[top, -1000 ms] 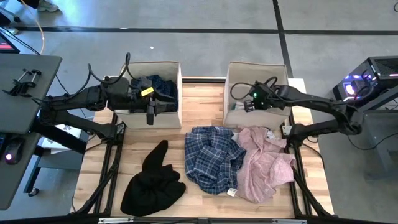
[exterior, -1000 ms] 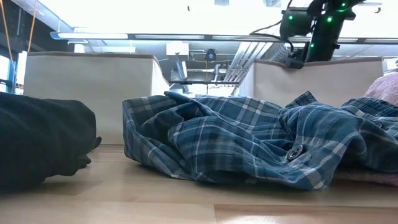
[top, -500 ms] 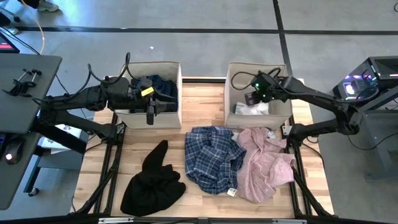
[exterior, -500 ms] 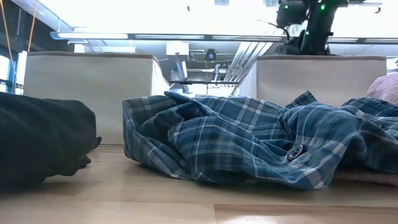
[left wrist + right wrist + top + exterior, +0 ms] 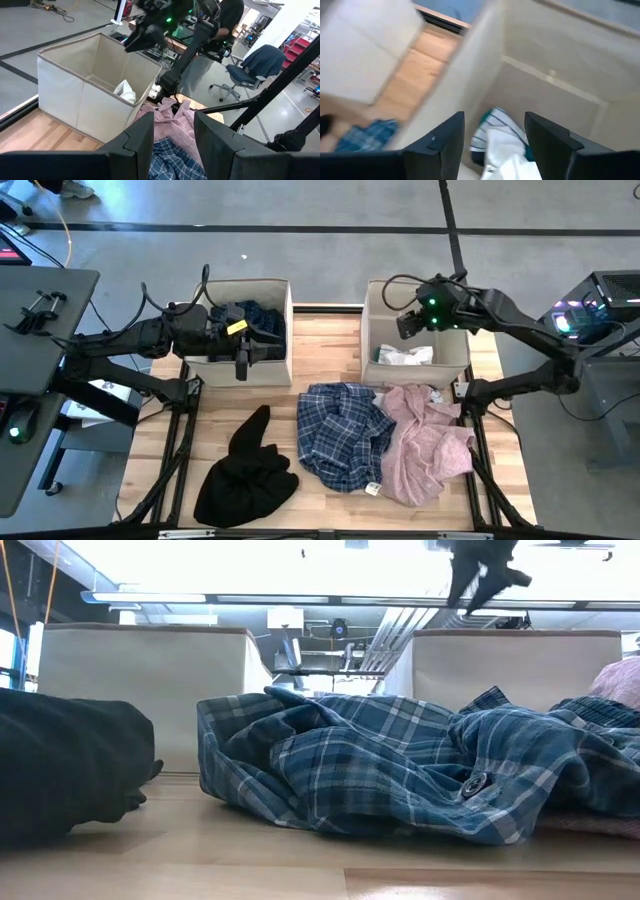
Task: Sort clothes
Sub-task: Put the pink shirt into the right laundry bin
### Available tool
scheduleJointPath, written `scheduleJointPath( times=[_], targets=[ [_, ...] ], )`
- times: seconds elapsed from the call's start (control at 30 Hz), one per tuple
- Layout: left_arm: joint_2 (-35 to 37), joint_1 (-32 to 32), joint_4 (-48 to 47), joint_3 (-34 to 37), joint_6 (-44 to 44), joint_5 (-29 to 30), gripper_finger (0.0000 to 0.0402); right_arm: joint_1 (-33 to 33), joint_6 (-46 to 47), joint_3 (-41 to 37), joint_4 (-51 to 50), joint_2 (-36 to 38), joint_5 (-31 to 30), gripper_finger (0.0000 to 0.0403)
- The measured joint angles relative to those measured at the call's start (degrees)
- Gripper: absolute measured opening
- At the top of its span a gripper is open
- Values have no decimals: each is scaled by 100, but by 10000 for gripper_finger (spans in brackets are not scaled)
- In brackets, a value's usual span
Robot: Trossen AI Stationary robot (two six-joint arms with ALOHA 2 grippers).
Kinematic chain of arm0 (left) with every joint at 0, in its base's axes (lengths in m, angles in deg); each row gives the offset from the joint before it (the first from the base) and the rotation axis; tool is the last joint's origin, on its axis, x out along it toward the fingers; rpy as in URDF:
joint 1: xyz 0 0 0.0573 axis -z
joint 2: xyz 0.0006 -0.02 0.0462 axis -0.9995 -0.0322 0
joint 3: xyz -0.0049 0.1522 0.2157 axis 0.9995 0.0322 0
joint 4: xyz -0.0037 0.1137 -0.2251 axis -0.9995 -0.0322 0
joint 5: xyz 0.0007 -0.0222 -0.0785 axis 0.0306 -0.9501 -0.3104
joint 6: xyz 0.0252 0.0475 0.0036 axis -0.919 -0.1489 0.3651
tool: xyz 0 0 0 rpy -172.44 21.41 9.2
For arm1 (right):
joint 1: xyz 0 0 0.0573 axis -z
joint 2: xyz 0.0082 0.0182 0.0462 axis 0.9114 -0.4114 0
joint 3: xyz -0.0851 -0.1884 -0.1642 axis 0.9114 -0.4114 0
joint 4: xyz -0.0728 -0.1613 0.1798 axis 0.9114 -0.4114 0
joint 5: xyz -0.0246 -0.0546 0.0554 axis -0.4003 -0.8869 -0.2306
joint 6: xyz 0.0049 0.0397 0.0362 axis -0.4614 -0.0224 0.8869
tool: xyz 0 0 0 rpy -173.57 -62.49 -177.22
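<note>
Where the wooden slatted table point(image 5: 330, 500) meets its far edge, two beige fabric bins stand side by side: the left bin point(image 5: 272, 288) and the right bin point(image 5: 376, 298). Three garments lie loose on the table. One black soft garment point(image 5: 245, 470) sits crumpled toward the left front; one blue-white plaid shirt point(image 5: 340, 432) lies in the middle; one pale pink shirt point(image 5: 425, 440) lies touching the plaid shirt's right side. Inside the left bin rests one dark navy patterned garment point(image 5: 262, 318). Inside the right bin lies a white bundle of socks point(image 5: 405, 356) with a small teal piece point(image 5: 479, 150) just beside it; how many socks make up the bundle cannot be told.

Left gripper point(image 5: 243, 366): the left arm reaches in level from the left, its wrist crossing the left bin, the gripper at the bin's near wall; its two dark fingers point(image 5: 137, 145) stand apart with nothing between them.

Right gripper point(image 5: 404, 326): the right arm arches in from the right, elbow raised, its wrist above the right bin and pointing down into it. Its fingers point(image 5: 440, 145) are spread, empty, with the white socks showing between them below.
</note>
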Motion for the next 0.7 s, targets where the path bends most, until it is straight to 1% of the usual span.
scheduleJointPath(
  times=[0.17,0.37,0.57,0.7],
  targets=[
    [0,0,-1,0,0,0,126,-859,-7,483,4,2,1,184],
    [0,-1,-1,0,-2,0,126,-2047,55,684,4,2,9,177],
    [0,-1,-4,0,-2,0,126,-3024,533,688,15,2,86,176],
    [0,1,-4,0,-2,0,126,-3491,1018,688,8,2,330,176]
  ],
)
